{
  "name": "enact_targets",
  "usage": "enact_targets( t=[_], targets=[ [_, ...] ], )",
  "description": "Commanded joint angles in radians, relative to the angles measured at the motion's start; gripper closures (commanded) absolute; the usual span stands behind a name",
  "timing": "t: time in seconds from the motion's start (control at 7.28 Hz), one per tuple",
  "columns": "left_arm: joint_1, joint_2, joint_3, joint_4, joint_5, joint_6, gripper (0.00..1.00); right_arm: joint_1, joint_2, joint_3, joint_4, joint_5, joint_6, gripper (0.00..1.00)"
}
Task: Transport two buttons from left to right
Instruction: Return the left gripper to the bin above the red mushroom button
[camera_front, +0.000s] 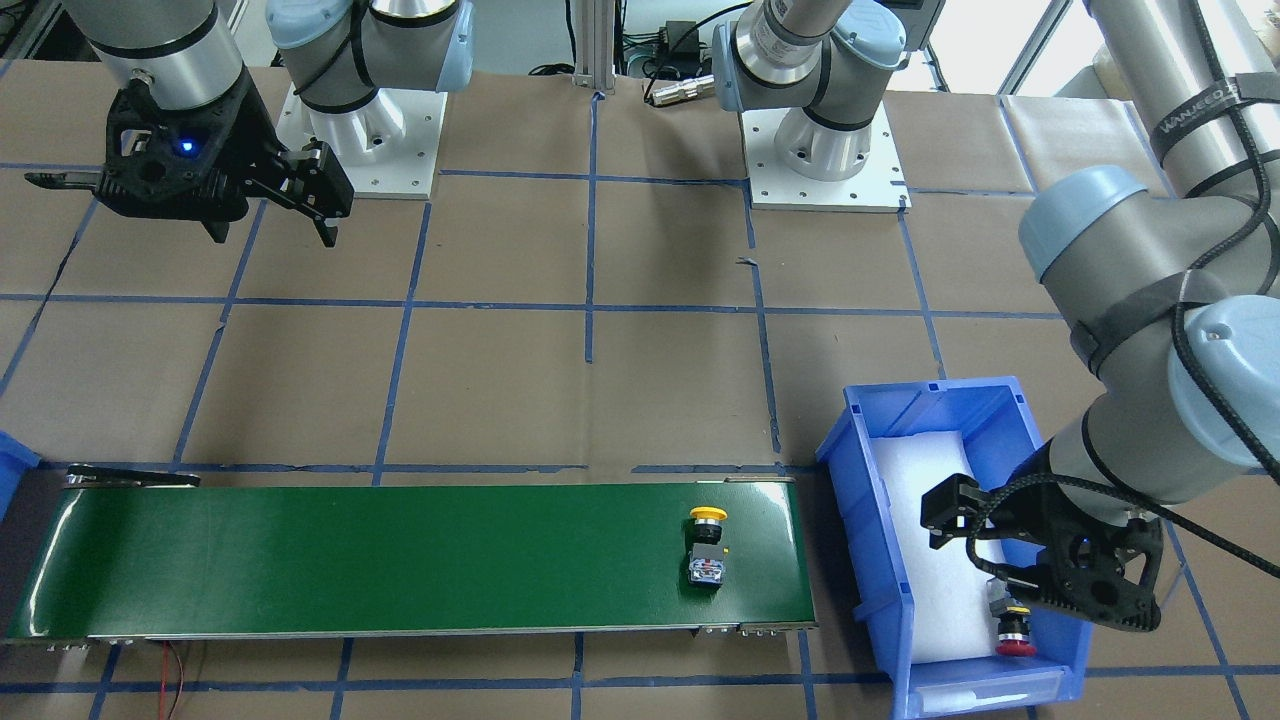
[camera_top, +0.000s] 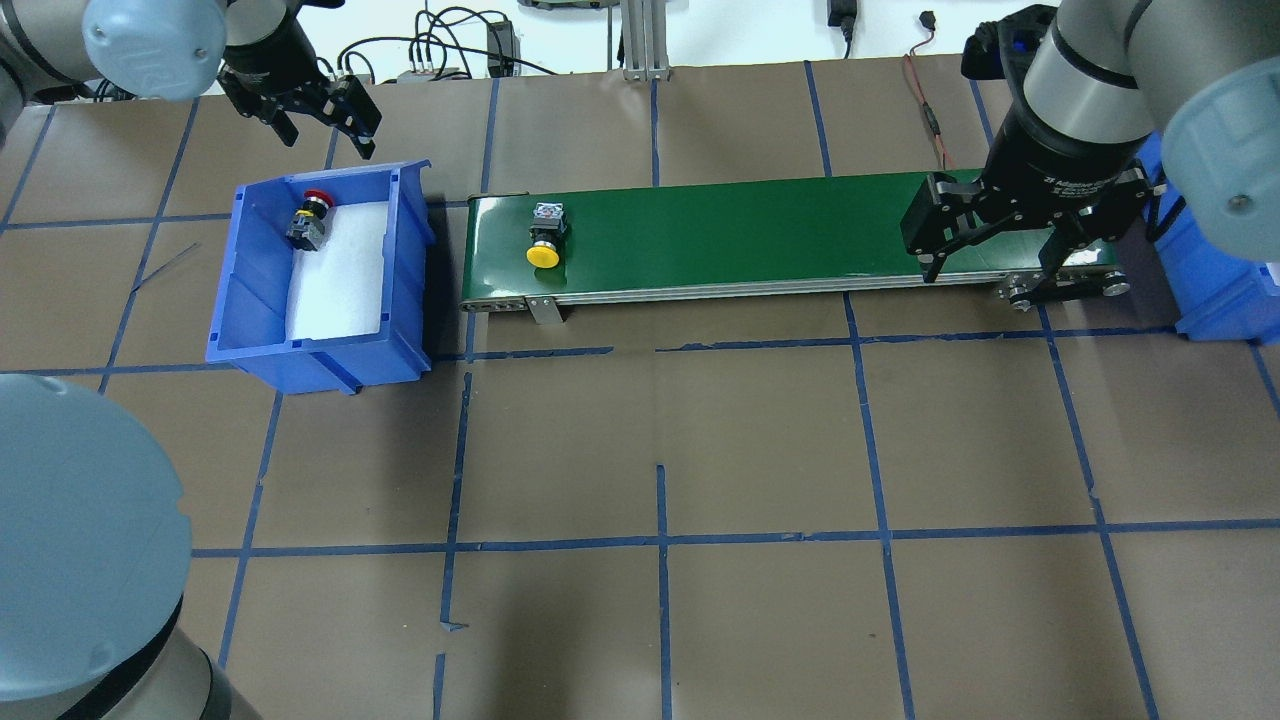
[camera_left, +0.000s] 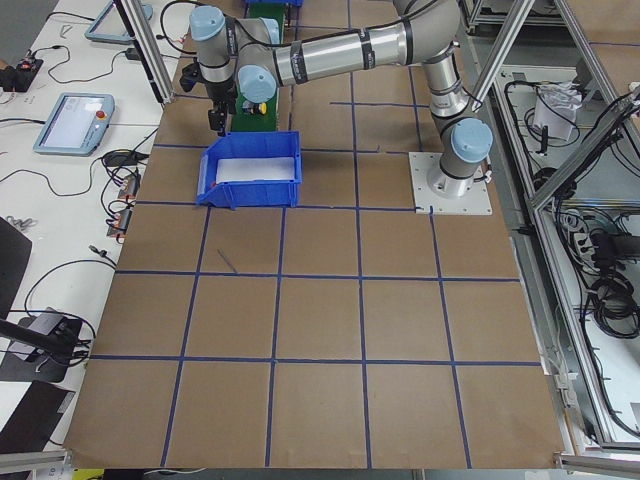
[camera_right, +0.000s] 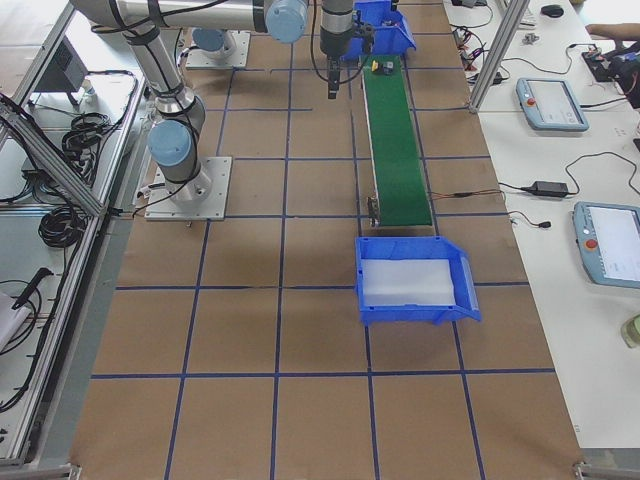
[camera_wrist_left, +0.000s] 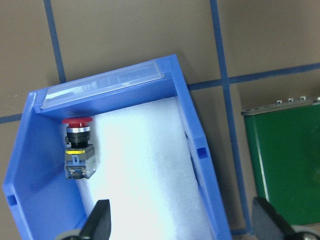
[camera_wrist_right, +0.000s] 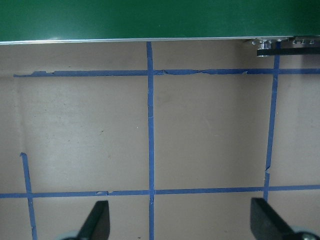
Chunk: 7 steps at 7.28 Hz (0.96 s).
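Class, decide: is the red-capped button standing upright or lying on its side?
On its side: the red button lies on the foam, cap and switch block both in profile.

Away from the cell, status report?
Left gripper open over blue bin. Right gripper open, by belt end. Red button in bin, yellow button on belt. Nothing blocking.

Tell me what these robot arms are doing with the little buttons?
The robot's job is to move two buttons from one side to the other. The red button lies on white foam inside the blue bin, and the left claw hangs open above it. The yellow button lies on the green belt, at the end near that bin. The right claw hangs open by the belt's other end, holding nothing.
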Motion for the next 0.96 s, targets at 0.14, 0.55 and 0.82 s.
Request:
enact_targets(
  t=[0.14,0.55,0.82],
  targets=[
    [0.059,-0.021,-0.007,0.047,0.006,0.434,0.00,-0.009,0.001,0.000,-0.010,0.000,-0.014,0.00],
    [0.085,-0.071,-0.048,0.145,0.074,0.702,0.00,-0.002,-0.002,-0.003,-0.018,0.003,-0.015,0.00],
    [0.085,-0.093,-0.097,0.240,0.074,0.784,0.00,-0.003,0.008,-0.018,-0.027,0.003,-0.026,0.00]
  ],
)
